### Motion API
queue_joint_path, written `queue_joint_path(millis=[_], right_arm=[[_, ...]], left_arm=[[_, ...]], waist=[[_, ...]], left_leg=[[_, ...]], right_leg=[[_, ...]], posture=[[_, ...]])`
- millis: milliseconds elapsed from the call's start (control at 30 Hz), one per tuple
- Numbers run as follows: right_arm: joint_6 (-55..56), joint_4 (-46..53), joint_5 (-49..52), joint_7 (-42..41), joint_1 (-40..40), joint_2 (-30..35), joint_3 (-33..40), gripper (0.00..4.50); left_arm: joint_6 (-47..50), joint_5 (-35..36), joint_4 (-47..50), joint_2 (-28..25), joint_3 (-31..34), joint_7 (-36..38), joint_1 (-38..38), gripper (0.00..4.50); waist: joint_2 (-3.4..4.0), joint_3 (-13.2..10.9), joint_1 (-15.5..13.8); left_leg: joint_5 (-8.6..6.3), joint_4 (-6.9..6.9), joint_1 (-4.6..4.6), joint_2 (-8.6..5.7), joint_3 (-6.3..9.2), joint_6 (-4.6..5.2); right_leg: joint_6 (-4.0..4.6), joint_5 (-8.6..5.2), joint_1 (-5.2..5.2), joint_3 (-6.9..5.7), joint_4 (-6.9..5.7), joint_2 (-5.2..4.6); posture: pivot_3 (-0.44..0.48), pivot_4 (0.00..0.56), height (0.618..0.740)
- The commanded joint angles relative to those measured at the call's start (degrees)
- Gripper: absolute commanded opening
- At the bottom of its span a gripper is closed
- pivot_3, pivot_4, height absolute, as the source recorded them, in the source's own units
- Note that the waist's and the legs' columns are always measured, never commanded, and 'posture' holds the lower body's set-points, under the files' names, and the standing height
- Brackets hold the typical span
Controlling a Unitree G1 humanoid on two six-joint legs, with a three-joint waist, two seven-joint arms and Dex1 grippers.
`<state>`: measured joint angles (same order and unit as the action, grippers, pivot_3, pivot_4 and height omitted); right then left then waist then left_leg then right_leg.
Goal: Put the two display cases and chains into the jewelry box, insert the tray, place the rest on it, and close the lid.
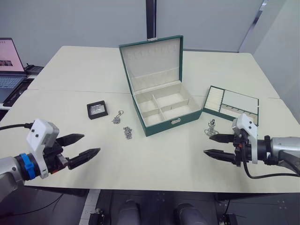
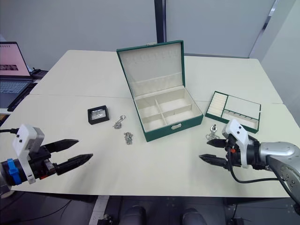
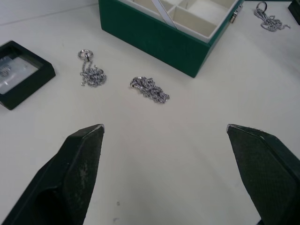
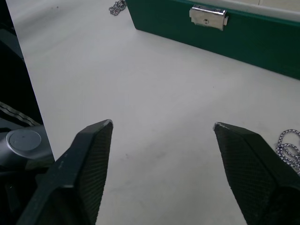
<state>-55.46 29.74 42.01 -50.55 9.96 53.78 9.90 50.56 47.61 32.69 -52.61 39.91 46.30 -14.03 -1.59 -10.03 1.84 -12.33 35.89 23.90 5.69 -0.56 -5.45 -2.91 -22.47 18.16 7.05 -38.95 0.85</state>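
Note:
The green jewelry box (image 1: 161, 101) stands open at the table's middle, its lid upright and its cream compartments bare. To its left lie a black display case (image 1: 97, 109) and two silver chains (image 1: 117, 117) (image 1: 127, 132). Right of the box lies the green tray (image 1: 230, 104), and a third chain (image 1: 211, 128) lies just in front of it. My left gripper (image 1: 91, 143) hovers open near the front left edge, short of the chains (image 3: 150, 89). Over the front right, my right gripper (image 1: 207, 144) is open and holds nothing, close to the third chain (image 4: 288, 147).
A laptop (image 1: 8, 65) sits on a side surface at the far left. The box's silver latch (image 4: 208, 16) faces the front edge. Bare tabletop runs between the two grippers and behind the box.

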Motion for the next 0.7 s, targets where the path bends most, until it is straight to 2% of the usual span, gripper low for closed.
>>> queue_joint_path(millis=[33, 200, 300, 333, 467, 567, 700], right_arm=[[0.2, -1.1, 0.5, -0.6, 3.0, 1.3, 0.4, 2.23], [2.0, -5.6, -2.4, 0.1, 9.3, 0.7, -2.2, 0.82], [5.1, -13.1, -9.0, 2.7, 16.2, -1.1, -7.3, 0.05], [6.3, -15.8, -11.2, 3.5, 18.5, -1.9, -8.8, 0.00], [11.8, -24.9, -17.3, 3.7, 25.6, -4.5, -12.5, 0.00], [18.1, -35.6, -23.8, 3.6, 32.7, -7.2, -16.6, 0.00], [25.4, -53.0, -30.9, 4.1, 42.6, -12.0, -19.9, 0.00]], left_arm=[[1.1, 0.7, -0.5, -1.4, 0.5, -1.3, 2.0, 2.99], [2.6, -0.2, -1.7, -2.5, -3.0, -4.0, 6.8, 1.31], [1.8, -2.7, -3.9, -3.1, -9.7, -5.6, 12.6, 0.33], [1.5, -3.7, -4.9, -3.1, -12.2, -6.0, 14.9, 0.04], [1.2, -8.0, -8.2, -3.1, -20.1, -8.2, 22.9, 0.04], [1.5, -11.4, -13.0, -2.2, -27.6, -8.5, 31.1, 0.04], [-0.3, -19.4, -21.9, -0.5, -38.6, -8.7, 42.2, 0.04]], waist=[[0.00, 0.0, 0.0], [0.02, 0.0, 0.0], [0.02, 0.0, 0.0], [0.02, 0.0, 0.1], [0.02, 0.0, 0.0], [0.04, 0.0, 0.0], [0.05, 0.0, 0.0]], left_leg=[[0.00, 0.00, 0.00, 0.00, 0.00, 0.00], [0.00, 0.02, -0.01, 0.00, 0.01, 0.00], [0.00, 0.02, -0.02, 0.00, 0.02, 0.00], [0.01, 0.03, -0.02, 0.00, 0.03, 0.00], [0.01, 0.03, 0.01, -0.01, -0.04, -0.01], [0.10, 0.05, 0.04, 0.01, -0.08, -0.16], [0.13, 0.08, 0.03, 0.01, -0.14, -0.20]], right_leg=[[0.00, 0.00, 0.00, 0.00, 0.00, 0.00], [0.00, 0.00, 0.02, -0.01, -0.02, 0.00], [0.00, 0.00, 0.04, -0.01, -0.01, 0.00], [0.01, 0.00, 0.06, -0.02, -0.03, 0.00], [0.01, 0.01, 0.03, 0.02, -0.02, 0.00], [0.01, 0.01, 0.05, 0.02, -0.03, 0.01], [0.02, 0.01, 0.05, 0.05, -0.05, 0.01]], posture=[[0.000, 0.150, 0.740], [0.000, 0.150, 0.740], [0.000, 0.150, 0.740], [0.000, 0.150, 0.740], [0.000, 0.150, 0.740], [0.000, 0.150, 0.740], [0.000, 0.150, 0.740]])
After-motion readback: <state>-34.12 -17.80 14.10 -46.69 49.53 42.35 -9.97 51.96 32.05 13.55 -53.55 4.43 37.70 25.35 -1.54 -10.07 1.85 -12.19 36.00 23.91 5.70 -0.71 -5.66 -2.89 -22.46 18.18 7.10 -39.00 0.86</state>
